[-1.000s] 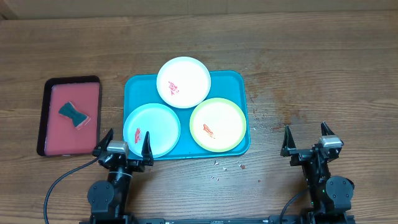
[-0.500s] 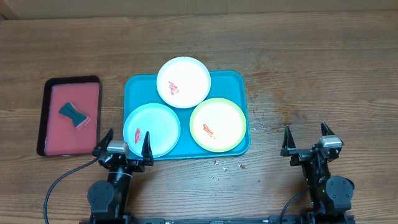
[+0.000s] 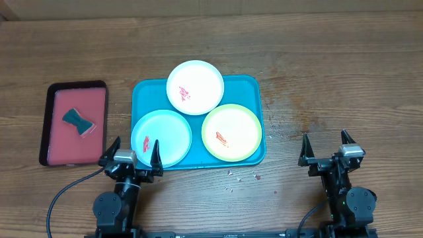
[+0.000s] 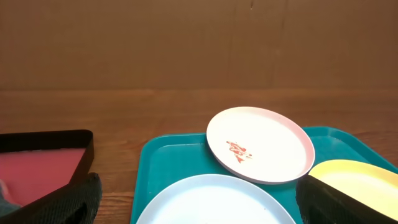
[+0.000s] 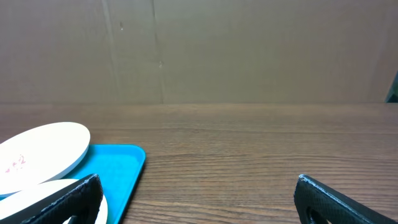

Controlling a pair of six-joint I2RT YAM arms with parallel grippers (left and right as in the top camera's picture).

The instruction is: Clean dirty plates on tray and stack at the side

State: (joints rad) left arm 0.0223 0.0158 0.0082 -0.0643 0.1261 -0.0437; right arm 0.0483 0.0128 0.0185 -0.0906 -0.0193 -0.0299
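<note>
On the teal tray [image 3: 147,92] lie three dirty plates with red smears: a white plate [image 3: 195,87] at the back, resting partly on the tray's back rim, a pale blue plate [image 3: 161,137] at front left and a yellow-green plate [image 3: 231,132] at front right. My left gripper [image 3: 132,153] stands open at the tray's front left edge, its fingers either side of the pale blue plate's [image 4: 214,202] near rim in the left wrist view. Open too, my right gripper [image 3: 325,149] hovers over bare wood right of the tray, with nothing between its fingers.
A smaller dark-rimmed red tray [image 3: 73,122] with a teal sponge [image 3: 79,123] sits left of the teal tray. Small crumbs [image 3: 241,177] dot the wood in front of the tray. A brown cardboard wall [image 5: 199,50] closes the far side.
</note>
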